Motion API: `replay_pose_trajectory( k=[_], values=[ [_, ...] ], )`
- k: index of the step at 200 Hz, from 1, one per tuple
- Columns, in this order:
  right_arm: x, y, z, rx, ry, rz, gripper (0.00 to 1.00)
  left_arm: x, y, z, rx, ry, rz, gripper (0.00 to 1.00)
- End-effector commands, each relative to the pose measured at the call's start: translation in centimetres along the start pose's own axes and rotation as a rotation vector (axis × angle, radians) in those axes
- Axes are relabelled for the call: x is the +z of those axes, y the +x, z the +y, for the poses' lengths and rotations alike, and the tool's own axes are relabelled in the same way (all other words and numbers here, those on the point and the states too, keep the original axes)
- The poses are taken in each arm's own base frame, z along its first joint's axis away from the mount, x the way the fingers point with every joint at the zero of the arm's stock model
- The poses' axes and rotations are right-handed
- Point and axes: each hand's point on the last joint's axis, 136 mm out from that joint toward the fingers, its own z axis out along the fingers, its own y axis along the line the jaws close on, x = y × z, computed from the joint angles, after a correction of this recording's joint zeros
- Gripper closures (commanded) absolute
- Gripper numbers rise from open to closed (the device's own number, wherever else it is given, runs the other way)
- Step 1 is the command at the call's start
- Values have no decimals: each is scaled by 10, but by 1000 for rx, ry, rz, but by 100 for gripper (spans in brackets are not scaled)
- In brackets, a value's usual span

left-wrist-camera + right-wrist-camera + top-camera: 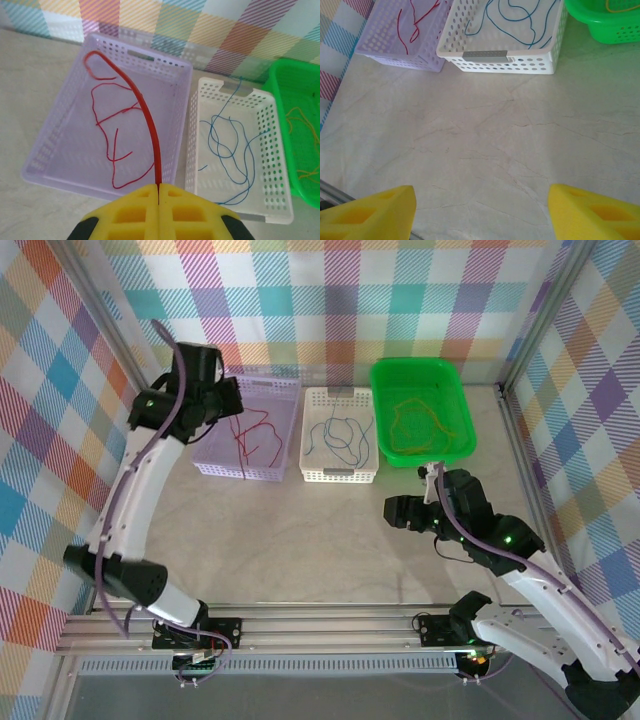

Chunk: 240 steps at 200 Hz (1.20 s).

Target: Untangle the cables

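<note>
The table (300, 560) surface is pale beige stone with faint darker veining. The enclosure walls (350, 300) carry a pastel plaid of pink, purple, teal, blue, orange and yellow on white. The lilac basket (245, 472) is translucent and contains a red cable (250, 440). The white basket (340, 476) bears a grey label strip (485, 54) and contains a blue cable (340, 435). The green basket (415, 364) is bright and contains a yellow-orange cable (425, 425). The left arm (135, 490) and right arm (550, 585) are white with black joints and carry purple cords (152, 440). The left gripper (158, 200) and right gripper (480, 210) have yellow pads (130, 215).
</note>
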Motion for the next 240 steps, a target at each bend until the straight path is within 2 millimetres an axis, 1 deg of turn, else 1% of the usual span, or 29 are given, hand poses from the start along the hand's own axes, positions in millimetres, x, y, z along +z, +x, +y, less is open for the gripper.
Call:
replay_pose_trajectory(
  k=[1,35,60,75,96,123,132,152,183,194,207,214,225,231,240],
  values=[
    [-2,-10,10,14,-40,-24,30,19,-17,-5,-42,26,-21,100],
    [6,-6,12,16,-53,-3,31,69,-16,14,-69,-60,32,100],
    [10,-5,12,10,-53,7,31,108,-10,25,-84,-110,87,100],
    [12,-4,12,6,-53,14,31,127,-9,30,-93,-132,109,100],
    [16,-2,11,1,-52,23,31,161,-4,34,-95,-159,139,100],
    [17,-2,7,-20,-31,19,28,204,2,38,-82,-182,174,100],
    [16,-2,5,-30,-24,13,25,215,4,39,-81,-187,176,100],
    [14,-1,1,-47,-4,9,21,239,15,44,-86,-207,192,100],
    [7,0,-4,-69,15,-1,14,259,32,50,-89,-221,223,100],
    [4,0,-6,-77,24,-7,12,263,37,50,-90,-217,240,94],
    [2,1,-8,-79,34,-12,9,263,43,49,-97,-206,255,90],
    [1,1,-10,-79,39,-14,6,262,45,47,-102,-195,257,85],
    [-1,1,-14,-76,60,-20,0,257,45,46,-106,-189,249,67],
    [-2,1,-16,-77,68,-24,0,252,44,46,-107,-184,245,60],
    [-5,0,-18,-78,80,-33,0,245,41,45,-108,-178,237,51]
  ],
)
